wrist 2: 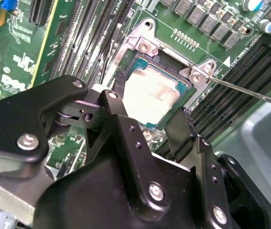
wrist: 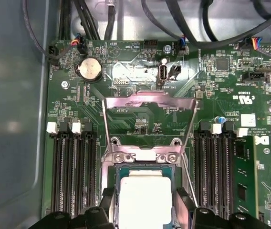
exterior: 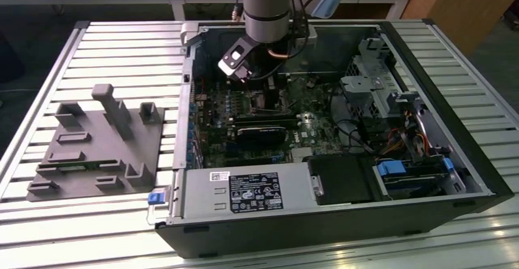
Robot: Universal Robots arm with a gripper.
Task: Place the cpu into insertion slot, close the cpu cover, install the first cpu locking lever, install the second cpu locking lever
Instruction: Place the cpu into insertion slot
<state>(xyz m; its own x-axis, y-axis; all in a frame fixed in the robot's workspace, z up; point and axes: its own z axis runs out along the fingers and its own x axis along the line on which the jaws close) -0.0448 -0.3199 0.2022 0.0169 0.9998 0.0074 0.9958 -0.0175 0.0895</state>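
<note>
The cpu (wrist: 144,198), a square chip with a dull silver top, lies flat in the insertion slot (wrist: 118,168) on the green board. My gripper (wrist: 145,204) straddles it, a black finger (wrist: 108,202) held clear of each of two opposite edges. In the second wrist view the same cpu (wrist 2: 154,90) sits between the fingers (wrist 2: 118,107) of the gripper (wrist 2: 150,113). The cpu cover (wrist: 149,99) stands raised on its hinge beyond the slot. A thin lever rod (wrist 2: 250,90) sticks out beside the socket. In the exterior view my gripper (exterior: 257,93) reaches down into the open computer case (exterior: 454,117).
Long black memory slots (wrist: 73,171) flank the socket on both sides. A black graphics card (exterior: 261,134) lies across the board close to the arm. Drive cage and cables (exterior: 381,99) fill the exterior view's right. A grey fixture block (exterior: 93,144) sits on the slatted table.
</note>
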